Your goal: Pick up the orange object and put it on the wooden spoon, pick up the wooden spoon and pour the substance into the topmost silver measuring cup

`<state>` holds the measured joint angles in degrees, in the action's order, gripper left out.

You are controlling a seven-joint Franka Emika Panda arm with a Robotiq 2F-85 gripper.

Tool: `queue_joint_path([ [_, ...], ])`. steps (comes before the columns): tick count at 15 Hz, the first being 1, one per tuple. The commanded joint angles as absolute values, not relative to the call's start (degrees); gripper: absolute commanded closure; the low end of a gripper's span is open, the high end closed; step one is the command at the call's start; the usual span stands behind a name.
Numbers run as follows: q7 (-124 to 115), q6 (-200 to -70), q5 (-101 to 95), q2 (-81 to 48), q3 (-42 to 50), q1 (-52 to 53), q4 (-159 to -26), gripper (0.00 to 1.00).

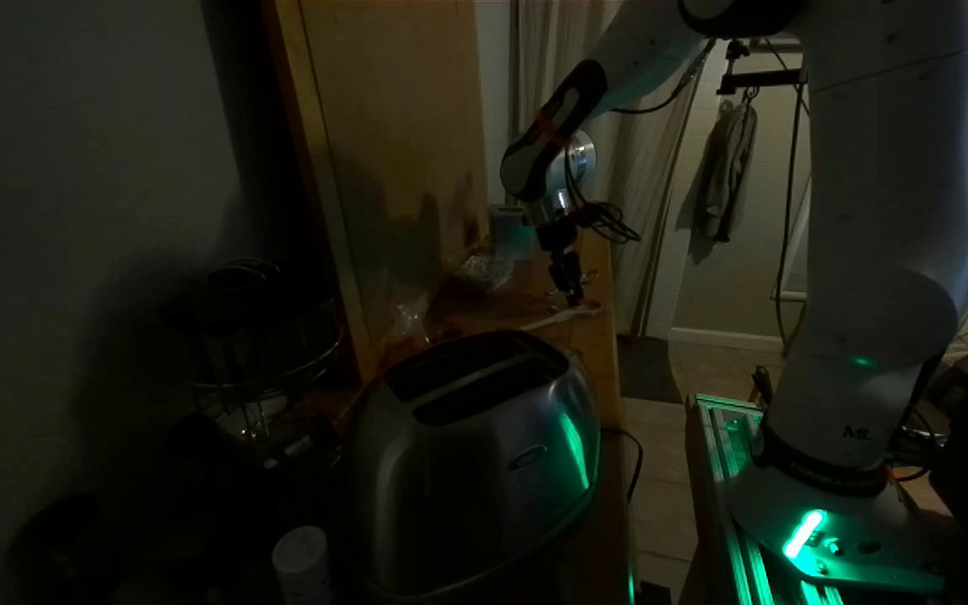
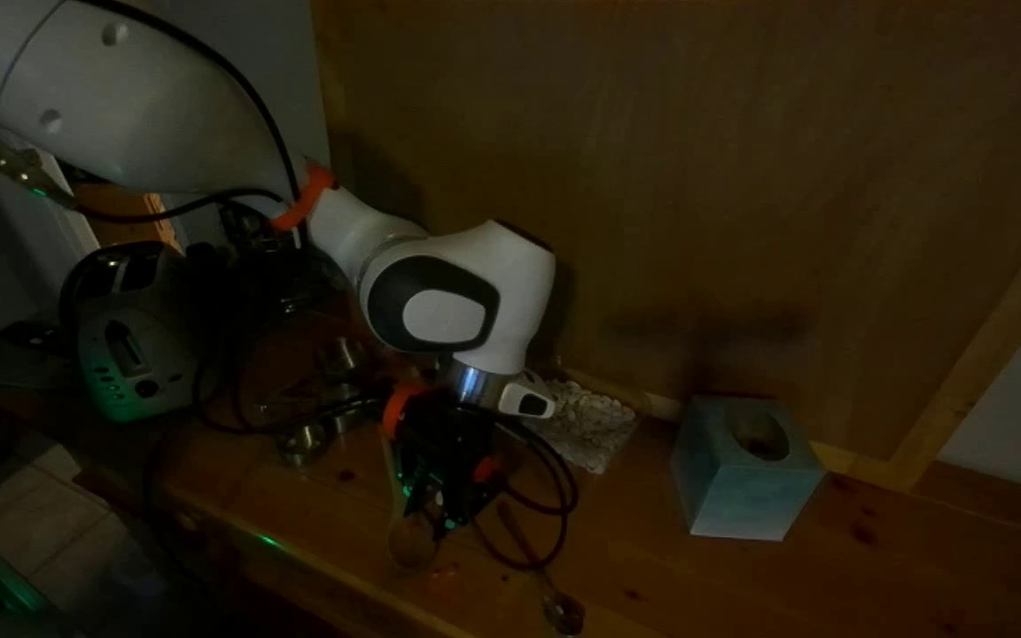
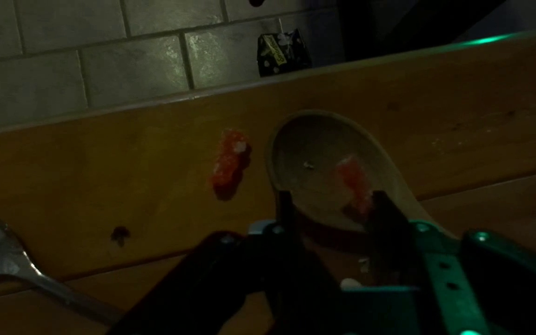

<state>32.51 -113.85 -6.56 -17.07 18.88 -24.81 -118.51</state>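
Observation:
The wooden spoon lies on the wooden counter; it also shows in both exterior views. One orange-red, sugary-looking piece lies in its bowl. A second orange piece lies on the counter beside the bowl, and appears faintly in an exterior view. My gripper is open above the bowl's near rim, its right fingertip overlapping the piece in the bowl; contact cannot be told. The gripper also shows in both exterior views. Several silver measuring cups stand on the counter left of the gripper.
A metal spoon lies on the counter. A clear bag of white bits and a tissue box stand near the wooden panel. A toaster stands further along. The counter's edge is close beyond the spoon bowl. The room is dark.

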Motion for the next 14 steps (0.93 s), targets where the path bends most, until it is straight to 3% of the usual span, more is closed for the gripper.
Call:
queue_joint_path([
  [1,33.33,-113.33,-8.82,-16.51,18.75,-25.39,-119.11,0.23],
  [3,33.35,-113.35,-9.25,-16.43,18.77,-25.45,-119.06,0.09],
  [4,33.39,-113.41,-9.47,-16.40,18.78,-25.49,-119.08,0.07],
  [5,33.32,-113.53,-9.62,-16.45,18.81,-25.54,-118.97,0.36],
  [7,33.09,-113.33,-10.08,-16.46,18.93,-25.59,-118.87,0.42],
  [11,33.10,-113.17,-11.61,-16.33,19.06,-25.53,-119.06,0.70],
  [13,33.25,-113.01,-12.16,-16.26,19.02,-25.52,-119.15,0.77],
  [14,33.32,-112.75,-12.22,-16.28,18.95,-25.52,-119.10,0.86],
])
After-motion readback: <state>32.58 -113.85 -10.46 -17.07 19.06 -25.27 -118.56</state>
